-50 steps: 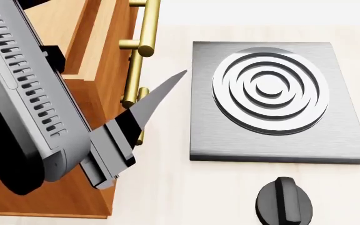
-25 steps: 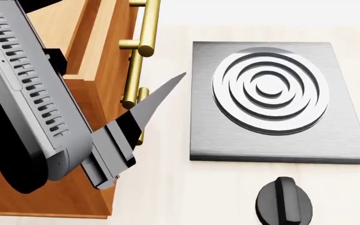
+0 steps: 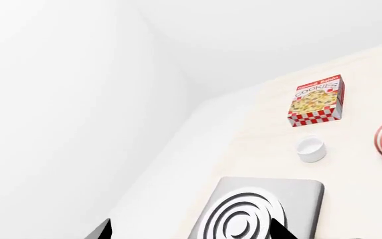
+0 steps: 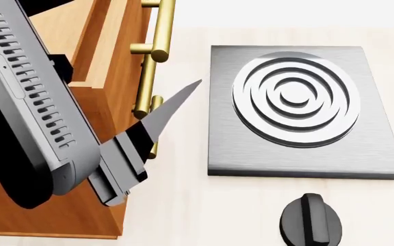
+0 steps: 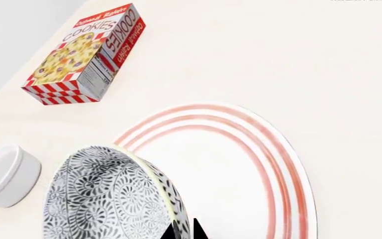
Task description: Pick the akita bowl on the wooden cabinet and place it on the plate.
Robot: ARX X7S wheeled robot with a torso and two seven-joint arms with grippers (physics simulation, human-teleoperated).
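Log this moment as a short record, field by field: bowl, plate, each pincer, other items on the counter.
bowl: patterned akita bowl, tilted, over the plate's edge in the right wrist view
plate: white plate with red rings, lying flat on the counter
right pincer: only dark tips showing at the bowl's rim; grip cannot be confirmed
left pincer: left pincer raised beside the wooden cabinet, holding nothing
other items: cookie box, small white cup, stove plate, black knob

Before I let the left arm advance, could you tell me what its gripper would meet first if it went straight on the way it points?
Probably the grey stove plate, which lies right ahead between the left gripper fingertips; beyond it stands a small white cup. Depth is unclear.
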